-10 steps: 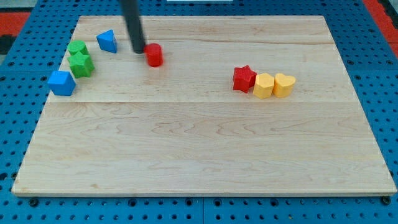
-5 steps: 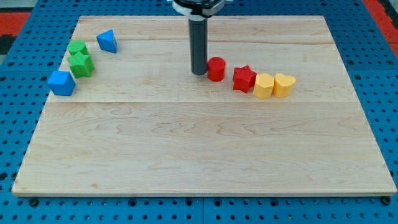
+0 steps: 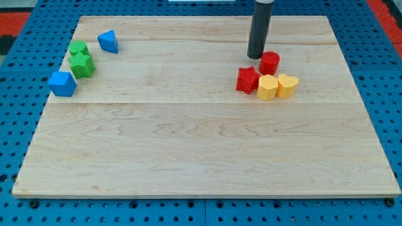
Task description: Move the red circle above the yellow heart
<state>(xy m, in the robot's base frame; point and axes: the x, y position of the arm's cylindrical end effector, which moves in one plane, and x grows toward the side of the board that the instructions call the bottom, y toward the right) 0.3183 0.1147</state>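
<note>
Light wooden board (image 3: 207, 150) is laid on a blue pegboard (image 3: 19, 94), and only one camera view is given. On the right part of the board, my tip (image 3: 255, 56) is placed just left of the red circle (image 3: 270, 63), touching it or nearly so. No gripper is carried by the arm, so nothing is held; the rod can only push.

The red circle is seen just beyond the yellow hexagon-like block (image 3: 267, 87), between the red star (image 3: 247, 80) and the yellow heart (image 3: 287, 85). The task is judged almost done: a short push to the right is left, so that the circle is brought directly above the heart.

Much free board is found to the right and far side, well away from the edges. The blue (image 3: 108, 41) (image 3: 62, 83) and green blocks (image 3: 81, 64) (image 3: 78, 48) are kept far left.
</note>
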